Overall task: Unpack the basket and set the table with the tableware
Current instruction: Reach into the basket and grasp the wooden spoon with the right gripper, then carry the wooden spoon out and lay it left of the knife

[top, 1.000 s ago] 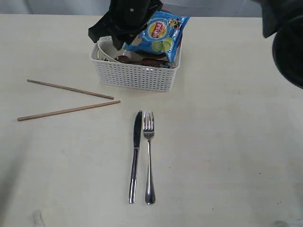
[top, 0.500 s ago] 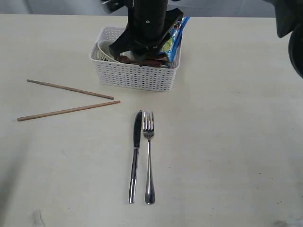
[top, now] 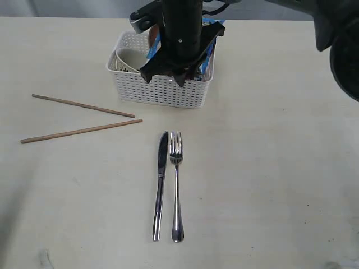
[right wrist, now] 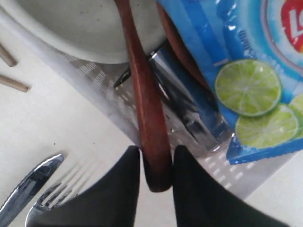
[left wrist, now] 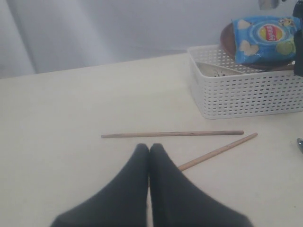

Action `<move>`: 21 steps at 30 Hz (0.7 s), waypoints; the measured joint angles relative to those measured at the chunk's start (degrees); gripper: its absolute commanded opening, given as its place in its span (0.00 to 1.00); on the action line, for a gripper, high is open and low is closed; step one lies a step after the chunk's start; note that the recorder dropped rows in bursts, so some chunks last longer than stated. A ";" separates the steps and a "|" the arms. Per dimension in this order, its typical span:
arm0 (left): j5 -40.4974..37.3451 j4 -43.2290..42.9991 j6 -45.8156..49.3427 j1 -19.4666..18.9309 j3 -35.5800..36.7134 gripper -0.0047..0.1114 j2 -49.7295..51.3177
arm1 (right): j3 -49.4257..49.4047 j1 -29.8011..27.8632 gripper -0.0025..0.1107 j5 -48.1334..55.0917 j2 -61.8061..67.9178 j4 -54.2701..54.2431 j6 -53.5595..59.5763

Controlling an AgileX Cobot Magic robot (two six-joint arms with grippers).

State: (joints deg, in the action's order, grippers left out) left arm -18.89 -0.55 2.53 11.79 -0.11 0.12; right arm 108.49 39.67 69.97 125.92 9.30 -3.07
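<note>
White lattice basket (top: 162, 89) upright near the far edge of the cream table (top: 269, 185), holding a pale bowl (top: 130, 58), a red-brown plate (left wrist: 226, 42) and a wooden spoon (right wrist: 144, 104). Mid-table, steel knife (top: 161, 185) and fork (top: 177, 185), parallel, just beside each other. Toward the left edge, two thin chopsticks (top: 83, 105), flat, splayed apart.

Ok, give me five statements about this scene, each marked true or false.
1. The knife and fork lie side by side on the table. True.
2. Both chopsticks are in the basket. False: they lie on the table beside it.
3. The right gripper grips the wooden spoon. True.
4. The left gripper holds a chopstick. False: it is shut on nothing.
5. The chips bag lies on the table. False: it is in the basket.
</note>
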 measured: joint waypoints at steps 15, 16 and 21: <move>0.00 0.00 0.00 0.00 0.00 0.04 0.00 | 0.00 0.00 0.02 -0.01 -1.21 0.25 0.01; 0.00 0.00 0.00 0.00 0.00 0.04 0.00 | 0.00 0.00 0.02 -0.01 -1.76 0.25 0.01; 0.00 0.00 0.00 0.00 0.00 0.04 0.00 | 0.00 0.00 0.02 -0.01 -5.01 -0.11 0.01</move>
State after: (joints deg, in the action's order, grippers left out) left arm -18.89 -0.55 2.53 11.79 -0.11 0.12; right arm 108.49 39.67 69.95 120.92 9.19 -3.05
